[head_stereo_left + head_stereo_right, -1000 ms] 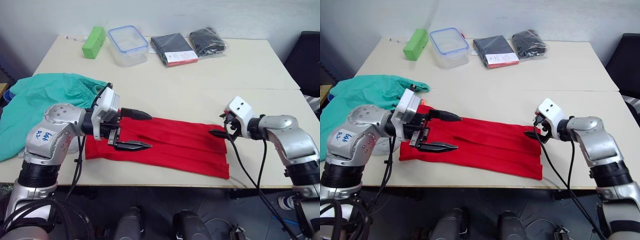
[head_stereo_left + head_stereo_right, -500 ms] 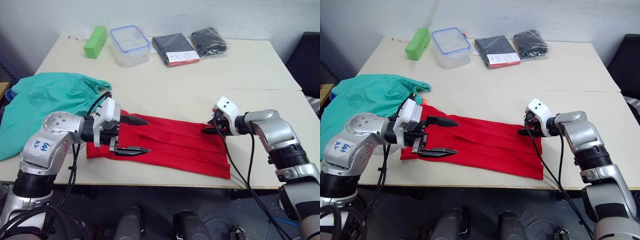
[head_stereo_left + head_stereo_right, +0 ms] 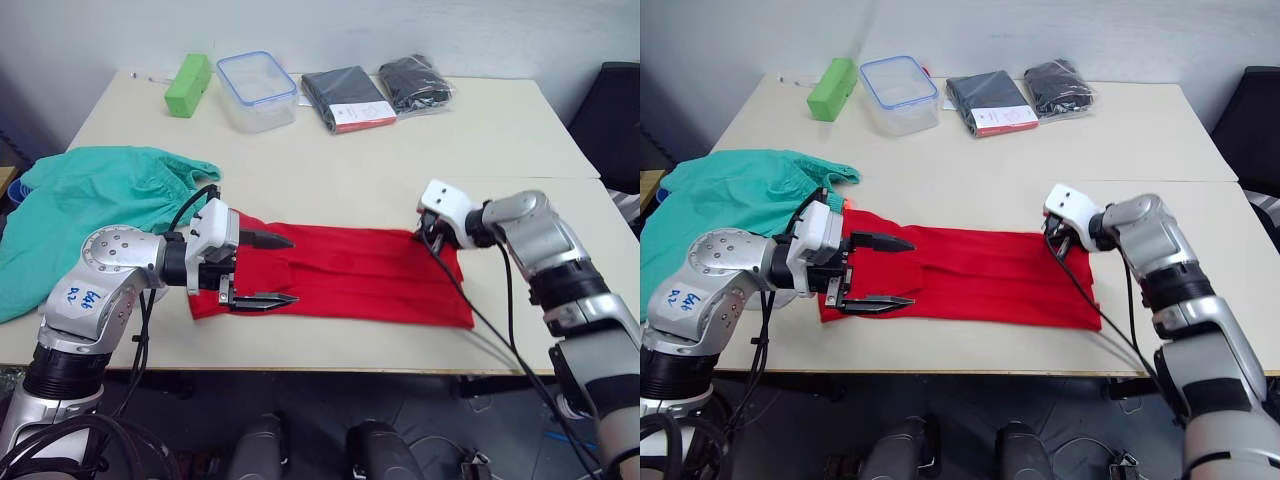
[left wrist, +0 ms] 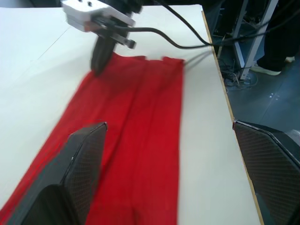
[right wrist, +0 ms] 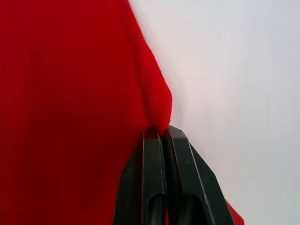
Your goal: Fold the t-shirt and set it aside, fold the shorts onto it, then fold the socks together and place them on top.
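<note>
The red t-shirt point(image 3: 350, 285) lies folded into a long strip along the table's near edge. My right gripper point(image 3: 428, 238) is shut on the strip's far right corner, and in the right wrist view the red cloth is pinched at my right gripper point(image 5: 157, 134). My left gripper point(image 3: 291, 270) hovers open over the strip's left end. The teal-green shorts point(image 3: 100, 200) lie bunched at the table's left edge. The socks are partly hidden behind my left arm.
At the back of the table point(image 3: 500, 140) sit a green box point(image 3: 188, 84), a clear container with a blue rim point(image 3: 257, 90) and two dark packaged items point(image 3: 348, 98) point(image 3: 416, 82). A black chair point(image 3: 615, 120) stands at the far right.
My right gripper closed on the t-shirt's far right corner. The strip now lies straighter and slightly further right. My left gripper stayed open.
</note>
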Motion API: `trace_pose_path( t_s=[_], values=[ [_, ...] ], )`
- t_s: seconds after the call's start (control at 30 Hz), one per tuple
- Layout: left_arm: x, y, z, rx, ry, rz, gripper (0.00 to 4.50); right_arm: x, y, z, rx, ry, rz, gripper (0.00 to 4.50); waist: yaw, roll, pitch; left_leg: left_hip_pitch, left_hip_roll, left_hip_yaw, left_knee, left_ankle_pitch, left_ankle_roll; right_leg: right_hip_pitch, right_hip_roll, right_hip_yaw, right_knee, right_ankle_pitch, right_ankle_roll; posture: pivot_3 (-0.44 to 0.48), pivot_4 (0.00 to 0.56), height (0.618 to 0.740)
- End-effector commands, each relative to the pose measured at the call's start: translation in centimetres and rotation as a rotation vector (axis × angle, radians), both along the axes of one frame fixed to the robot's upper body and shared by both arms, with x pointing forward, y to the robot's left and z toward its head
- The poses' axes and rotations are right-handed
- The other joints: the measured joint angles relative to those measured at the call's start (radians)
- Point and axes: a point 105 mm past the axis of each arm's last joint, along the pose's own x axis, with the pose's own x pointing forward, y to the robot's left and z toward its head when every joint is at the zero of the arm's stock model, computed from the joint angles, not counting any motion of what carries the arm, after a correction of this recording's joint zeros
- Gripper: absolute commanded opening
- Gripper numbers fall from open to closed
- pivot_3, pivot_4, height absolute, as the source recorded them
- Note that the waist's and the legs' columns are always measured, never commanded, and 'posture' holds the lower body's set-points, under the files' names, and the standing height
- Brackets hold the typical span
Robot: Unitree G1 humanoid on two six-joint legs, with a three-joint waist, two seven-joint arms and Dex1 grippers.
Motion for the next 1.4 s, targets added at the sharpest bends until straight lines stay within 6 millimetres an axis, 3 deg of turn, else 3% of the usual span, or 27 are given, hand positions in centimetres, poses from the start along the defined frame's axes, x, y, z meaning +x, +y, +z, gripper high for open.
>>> trace_pose_path(
  t_s=[0.03,0.13,0.3,0.4,0.6,0.7,0.8,0.97,1.07,1.17,1.4],
  values=[
    [0.1,-0.1,0.5,0.001,-0.043,-0.001,4.50,1.7,0.7,1.3,-0.042,-0.086,0.015,0.02,-0.003,0.000,0.000,0.000,0.000,0.000,0.000,0.000,0.000,0.000,0.000,0.000,0.001,0.000,0.000,0.000,0.150,0.740],
    [0.3,-0.3,0.5,-0.005,-0.048,0.007,4.50,2.9,1.8,1.4,-0.044,-0.132,-0.003,0.02,-0.007,0.000,0.000,0.000,0.000,-0.001,-0.001,0.000,-0.001,-0.001,0.000,-0.001,0.001,0.000,0.000,0.000,0.150,0.740],
    [1.3,0.2,0.1,-0.009,-0.036,0.060,4.50,3.5,1.8,1.4,-0.005,-0.170,-0.052,0.02,-0.010,0.000,0.000,-0.001,0.000,-0.002,-0.002,0.000,-0.001,-0.001,0.000,-0.002,0.003,0.000,0.000,0.000,0.150,0.740],
    [2.0,0.7,-0.2,0.015,-0.030,0.085,4.50,3.5,1.5,2.1,0.040,-0.194,-0.059,0.59,-0.013,0.001,0.001,-0.001,0.000,-0.002,-0.001,0.000,-0.001,0.000,0.000,-0.001,0.003,0.000,0.000,0.000,0.150,0.740],
    [4.4,2.4,-0.1,0.078,-0.018,0.108,4.50,1.9,-0.7,4.5,0.196,-0.251,-0.092,2.58,-0.008,0.003,0.003,-0.001,0.000,-0.002,-0.001,0.000,-0.001,-0.001,0.000,-0.002,0.003,0.000,0.000,0.000,0.150,0.740],
    [6.7,3.4,0.0,0.122,-0.030,0.143,4.50,-1.7,-1.8,5.1,0.314,-0.225,-0.150,3.57,0.012,0.003,0.003,-0.001,0.000,-0.003,-0.001,-0.001,-0.001,-0.001,0.001,-0.002,0.003,0.000,0.000,0.000,0.150,0.740],
    [8.9,4.2,0.4,0.160,-0.032,0.159,4.50,-6.7,-2.5,4.4,0.400,-0.145,-0.233,4.48,0.031,0.003,0.003,-0.003,0.000,-0.004,-0.002,-0.001,-0.001,-0.002,0.002,-0.003,0.004,0.000,0.000,0.000,0.150,0.740],
    [11.7,4.9,0.4,0.226,-0.030,0.196,4.50,-13.1,-2.8,2.4,0.469,-0.025,-0.374,4.48,0.035,0.004,0.003,-0.005,-0.001,0.000,0.000,0.000,0.000,-0.005,0.002,-0.003,0.002,0.000,0.000,0.000,0.150,0.740],
    [13.0,4.6,0.1,0.270,-0.048,0.231,4.50,-15.7,-2.4,0.8,0.543,0.054,-0.456,4.48,0.035,0.002,0.002,-0.007,-0.001,0.001,0.000,0.000,0.001,-0.007,0.001,-0.002,0.002,0.000,0.000,0.000,0.150,0.740],
    [13.9,4.5,-0.8,0.326,-0.051,0.280,4.50,-16.9,-2.5,-1.1,0.671,0.093,-0.562,4.48,0.034,0.001,0.002,-0.011,-0.001,0.001,0.001,0.000,0.001,-0.012,0.000,-0.001,0.004,0.000,0.000,0.000,0.150,0.740],
    [14.7,4.6,-1.9,0.400,-0.058,0.338,4.50,-17.5,-2.1,-4.5,0.843,0.173,-0.717,4.48,0.033,0.001,0.002,-0.018,-0.002,0.001,0.005,0.001,0.001,-0.025,0.001,-0.003,0.019,0.000,0.001,0.000,0.150,0.740]
  ],
)
